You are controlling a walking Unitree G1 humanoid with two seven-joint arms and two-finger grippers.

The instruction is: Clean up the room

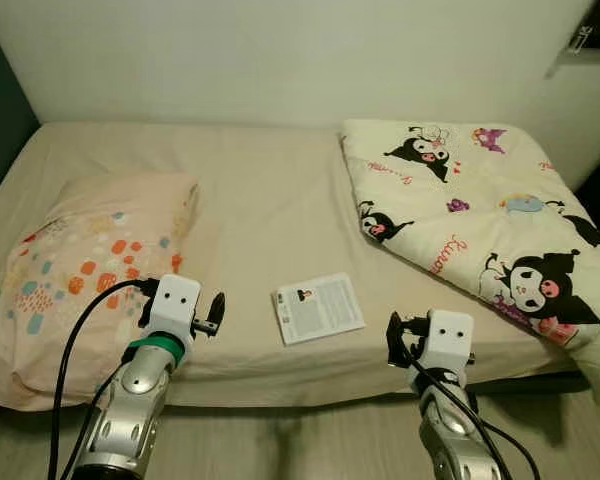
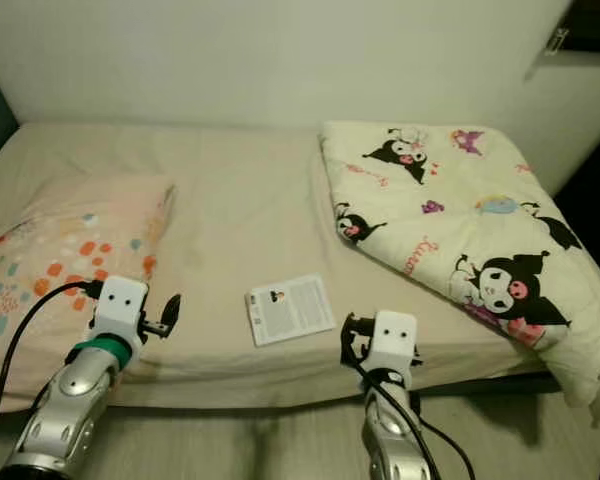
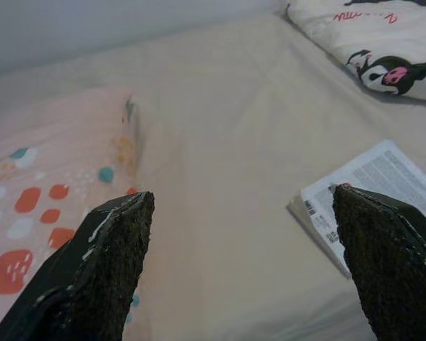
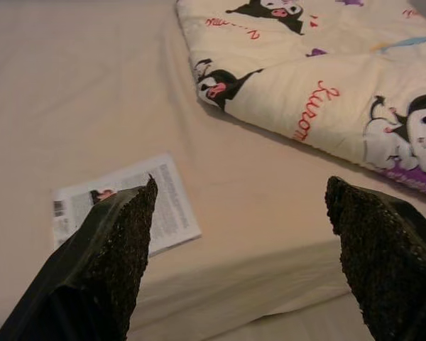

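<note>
you have not picked up anything yet: the little booklet point(image 1: 318, 307) lies flat on the bed point(image 1: 260, 190) between your left gripper point(image 3: 241, 266) and right gripper point(image 4: 241, 256), both wide open and empty, with the blanket point(image 1: 470, 200) folded nearby.

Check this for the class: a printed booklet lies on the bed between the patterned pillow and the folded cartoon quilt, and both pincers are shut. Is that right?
One detail is wrong: both pincers are open, not shut. The left wrist view shows the left pincer with its fingers apart, and the right wrist view shows the same for the right pincer. The booklet does lie on the bed between the pillow and the quilt.
</note>
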